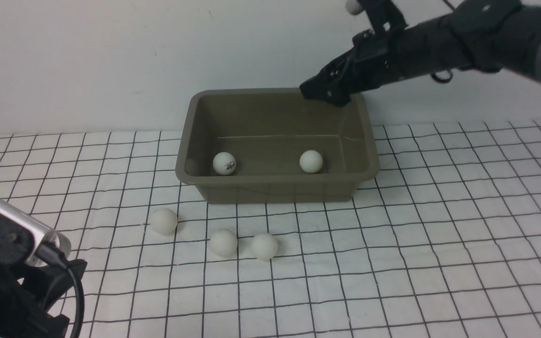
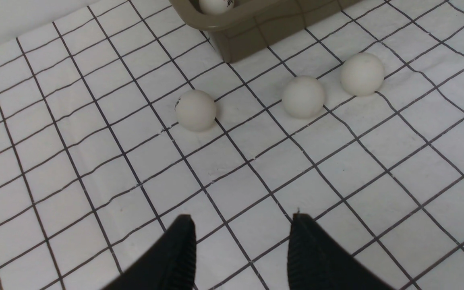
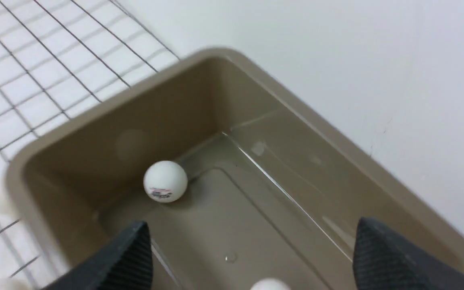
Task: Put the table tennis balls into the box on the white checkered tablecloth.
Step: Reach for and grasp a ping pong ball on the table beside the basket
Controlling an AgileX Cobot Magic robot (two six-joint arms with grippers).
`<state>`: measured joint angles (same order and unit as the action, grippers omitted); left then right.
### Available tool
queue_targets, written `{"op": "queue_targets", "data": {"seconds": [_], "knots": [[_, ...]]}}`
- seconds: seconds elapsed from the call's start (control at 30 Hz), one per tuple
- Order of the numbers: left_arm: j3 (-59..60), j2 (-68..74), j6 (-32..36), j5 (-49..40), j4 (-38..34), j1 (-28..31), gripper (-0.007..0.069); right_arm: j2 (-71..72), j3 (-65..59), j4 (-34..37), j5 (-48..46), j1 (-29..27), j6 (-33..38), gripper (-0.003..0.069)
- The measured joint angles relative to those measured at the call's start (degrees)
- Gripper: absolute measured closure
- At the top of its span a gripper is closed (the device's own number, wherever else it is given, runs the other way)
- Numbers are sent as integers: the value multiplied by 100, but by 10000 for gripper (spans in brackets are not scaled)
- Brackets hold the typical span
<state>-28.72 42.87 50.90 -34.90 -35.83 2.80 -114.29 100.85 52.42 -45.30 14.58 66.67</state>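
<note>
The olive-grey box stands on the white checkered tablecloth. Two table tennis balls lie inside it, one with a dark logo and a plain one. Three more balls rest on the cloth in front of the box. My right gripper hangs above the box's far right corner, open wide and empty, with the logo ball away at the box's left side. My left gripper hovers over the cloth short of the three loose balls, open with nothing between its fingers.
A plain white wall rises right behind the box. My left arm's body and cable fill the front view's near left corner. The right arm reaches in from the upper right.
</note>
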Motion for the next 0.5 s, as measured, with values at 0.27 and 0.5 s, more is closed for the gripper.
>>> {"op": "queue_targets", "data": {"seconds": [0.27,0.5], "knots": [[0,0,0,-85,-248,0,336,737,44,-1479,-1274,-32,-932,96],[-64,261,869,-565,-1872,-100,336,1280,44,-2249,-1713,-43,-1820,110]]}}
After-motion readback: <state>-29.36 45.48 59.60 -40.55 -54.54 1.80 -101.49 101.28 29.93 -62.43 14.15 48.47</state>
